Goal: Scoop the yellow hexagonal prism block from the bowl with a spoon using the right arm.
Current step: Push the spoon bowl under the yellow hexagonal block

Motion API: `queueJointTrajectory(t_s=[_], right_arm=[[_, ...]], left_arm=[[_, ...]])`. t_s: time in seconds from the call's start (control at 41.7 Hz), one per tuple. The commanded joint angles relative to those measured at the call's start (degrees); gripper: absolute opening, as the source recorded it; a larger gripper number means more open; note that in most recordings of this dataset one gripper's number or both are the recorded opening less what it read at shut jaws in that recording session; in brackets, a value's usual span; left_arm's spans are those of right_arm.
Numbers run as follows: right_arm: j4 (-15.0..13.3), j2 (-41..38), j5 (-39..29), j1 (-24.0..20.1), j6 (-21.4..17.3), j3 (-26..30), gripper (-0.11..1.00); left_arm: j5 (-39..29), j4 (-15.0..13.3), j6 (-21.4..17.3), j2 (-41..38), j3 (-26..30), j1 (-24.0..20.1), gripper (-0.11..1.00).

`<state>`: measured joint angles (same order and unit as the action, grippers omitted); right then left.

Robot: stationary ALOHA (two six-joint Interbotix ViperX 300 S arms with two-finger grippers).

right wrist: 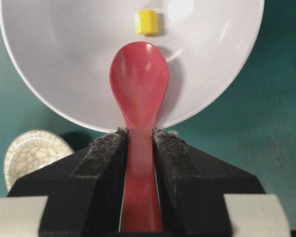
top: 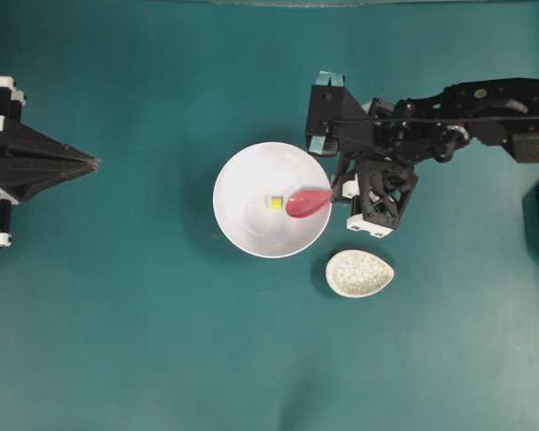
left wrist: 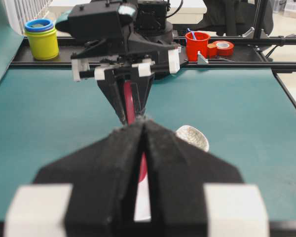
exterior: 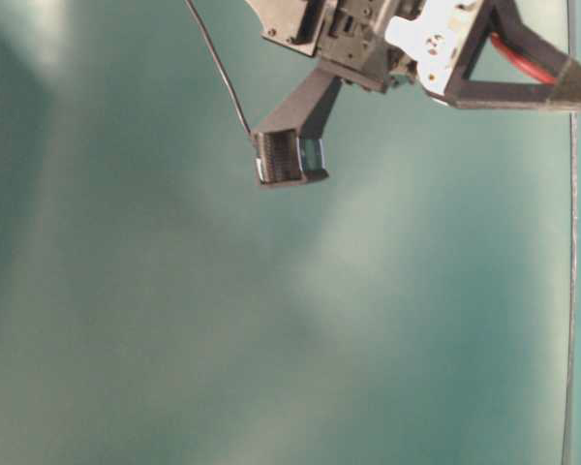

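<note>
The white bowl [top: 229, 180] [right wrist: 64, 59] sits mid-table with the tiny yellow hexagonal prism block [top: 276, 204] [right wrist: 147, 21] lying on its floor. My right gripper [top: 339, 192] [right wrist: 139, 132] is shut on the straight handle of the pink-red spoon [top: 307, 202] [right wrist: 139, 79] just outside the bowl's right rim. The scoop reaches over the rim into the bowl, its tip a short gap from the block and empty. My left gripper [top: 94, 162] [left wrist: 144, 121] rests at the far left edge, shut with nothing in it.
A small speckled oval dish [top: 359, 274] [right wrist: 32, 153] lies on the teal mat just below and right of the bowl. Beyond the table's far edge in the left wrist view stand a yellow container [left wrist: 42, 39] and a red cup [left wrist: 197, 44].
</note>
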<state>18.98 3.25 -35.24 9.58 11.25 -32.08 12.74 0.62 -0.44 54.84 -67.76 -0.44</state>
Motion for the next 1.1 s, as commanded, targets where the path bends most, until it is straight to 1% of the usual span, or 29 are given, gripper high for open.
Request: queueJointTrajectory(t_s=[0.0,0.216,0.504,0.84,1.079], right_arm=[[-0.1,0.2,0.3,-0.3,-0.1,1.8,0.22],[-0.3,-1.6,0.7,-1.0,0.0,3.1,0.23],[-1.1,-4.0,3.2,-1.4,0.1,4.9,0.23],[-4.1,-5.1,6.4,-1.4,-0.1,6.5,0.23],[-4.5,-5.1,8.3,-1.2,-0.2,6.5,0.22]], left_arm=[[0.4,0.1,-0.1,-0.4,1.1,-0.1,0.0],[0.5,0.1,-0.1,-0.3,1.1,-0.1,0.0],[0.4,0.3,-0.2,-0.1,1.1,-0.1,0.0],[0.4,0.3,-0.2,0.0,1.1,-0.1,0.0],[0.4,0.3,-0.2,0.0,1.2,-0.1,0.0]])
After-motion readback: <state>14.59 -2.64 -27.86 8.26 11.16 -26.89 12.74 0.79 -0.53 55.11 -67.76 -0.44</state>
